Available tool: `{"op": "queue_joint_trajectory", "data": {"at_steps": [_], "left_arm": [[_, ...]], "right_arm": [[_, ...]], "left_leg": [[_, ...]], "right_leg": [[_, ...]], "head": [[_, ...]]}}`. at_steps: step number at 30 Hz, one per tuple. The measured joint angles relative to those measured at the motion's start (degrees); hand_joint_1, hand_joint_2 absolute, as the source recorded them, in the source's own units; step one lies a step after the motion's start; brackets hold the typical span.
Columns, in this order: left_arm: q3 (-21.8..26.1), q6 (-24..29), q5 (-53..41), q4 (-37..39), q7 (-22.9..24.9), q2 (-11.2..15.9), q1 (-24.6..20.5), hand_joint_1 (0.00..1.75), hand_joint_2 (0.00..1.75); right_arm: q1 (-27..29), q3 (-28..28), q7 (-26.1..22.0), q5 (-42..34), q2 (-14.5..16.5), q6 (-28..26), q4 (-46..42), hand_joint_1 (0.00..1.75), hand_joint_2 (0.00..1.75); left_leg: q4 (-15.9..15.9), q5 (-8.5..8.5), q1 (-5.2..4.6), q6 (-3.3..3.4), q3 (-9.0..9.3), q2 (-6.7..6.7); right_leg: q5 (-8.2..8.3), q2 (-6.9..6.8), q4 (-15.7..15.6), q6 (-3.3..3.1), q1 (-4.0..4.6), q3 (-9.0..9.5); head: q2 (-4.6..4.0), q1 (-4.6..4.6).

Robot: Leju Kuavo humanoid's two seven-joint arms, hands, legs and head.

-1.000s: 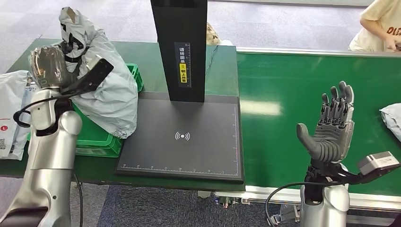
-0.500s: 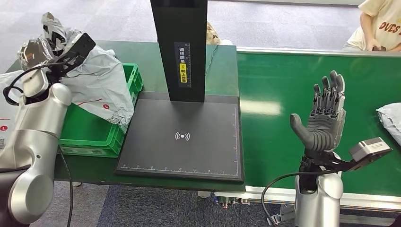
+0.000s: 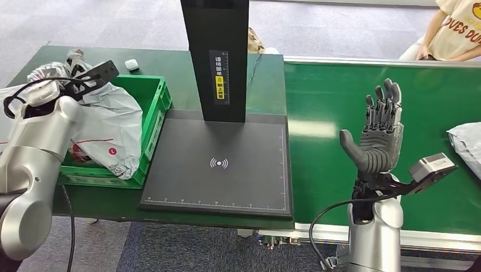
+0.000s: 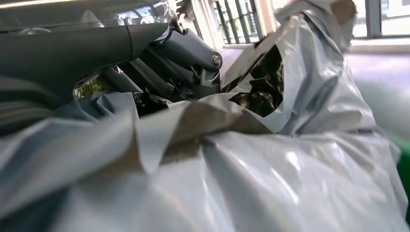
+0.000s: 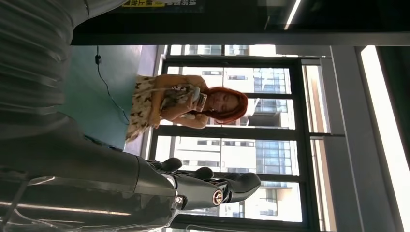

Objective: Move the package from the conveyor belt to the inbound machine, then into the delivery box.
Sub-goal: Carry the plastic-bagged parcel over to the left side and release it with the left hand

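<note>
Head view: left hand [image 3: 50, 85] grips the package [image 3: 110, 127] (draped into green bin [image 3: 156, 113]); right hand [image 3: 379, 136] spread.

Package [image 3: 110, 127]: pale silver-grey glossy film, black inner lining showing at torn folds, thin red line and small red round mark on its side. Delivery box [image 3: 152, 116]: bright green plastic. Inbound machine [image 3: 218, 164]: matt black plate with white ruler ticks along its edges and a white wave symbol at centre; black upright post bearing a white scale and a small yellow label. Conveyor belt [image 3: 334, 107]: deep green, silver edge rail. Worktop [image 3: 170, 62]: dark green. Right hand [image 3: 380, 139]: dark grey. Arms: silver. Second package [image 3: 466, 141]: pale grey. Person [image 3: 459, 28]: cream shirt, brownish lettering.
</note>
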Motion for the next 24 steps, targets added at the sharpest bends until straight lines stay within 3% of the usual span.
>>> {"op": "queue_joint_trajectory", "data": {"at_steps": [1, 2, 5, 6, 12, 24], "left_arm": [[-0.61, -1.58, -0.08, 0.55, 0.12, 0.05, -0.01, 1.75, 1.75], [-1.10, -2.59, -0.15, 1.06, 0.17, 0.08, -0.02, 1.56, 1.75], [-1.89, -6.38, -0.15, 2.44, -0.53, 0.11, -0.16, 0.25, 1.75], [-2.05, -8.36, -0.11, 2.89, -1.08, 0.10, -0.16, 0.00, 1.75], [-4.71, -13.95, -0.11, 4.83, -2.61, -0.72, 1.56, 0.00, 1.75], [-6.75, -13.91, 0.35, 5.51, -2.84, -1.56, 2.73, 0.00, 1.75]], "right_arm": [[-0.51, 0.19, -0.01, 0.03, 0.01, -0.01, 0.55, 0.00, 1.75], [-0.93, 0.35, -0.02, 0.03, 0.01, -0.02, 1.04, 0.00, 1.75], [-1.78, 0.63, -0.08, 0.03, 0.02, -0.10, 2.31, 0.00, 1.75], [-2.05, 0.70, -0.14, 0.03, 0.02, -0.15, 2.78, 0.00, 1.75], [-4.03, 1.29, -0.59, 0.03, 0.10, -0.34, 5.33, 0.00, 1.75], [-4.31, 1.94, -0.87, 0.05, 0.26, -0.96, 7.15, 0.00, 1.75]], "left_leg": [[0.00, 0.00, 0.00, 0.00, 0.00, 0.00], [0.00, 0.00, 0.00, 0.00, 0.00, 0.00], [0.00, 0.00, 0.00, 0.00, 0.00, -0.01], [0.00, -0.01, 0.00, 0.00, 0.00, -0.01], [0.00, -0.03, 0.00, 0.00, 0.00, 0.00], [0.00, -0.03, -0.01, 0.00, 0.01, 0.00]], "right_leg": [[0.00, 0.00, 0.00, 0.00, 0.00, 0.00], [0.00, -0.01, 0.00, 0.00, 0.00, 0.00], [0.00, 0.00, 0.00, 0.00, -0.02, 0.00], [-0.01, 0.00, 0.00, 0.00, -0.03, 0.00], [-0.04, 0.00, 0.00, 0.00, -0.04, -0.01], [-0.04, 0.00, 0.00, 0.00, -0.05, -0.01]], "head": [[0.00, 0.00], [0.00, 0.01], [0.00, 0.00], [0.00, -0.01], [0.00, 0.01], [0.00, 0.00]]}}
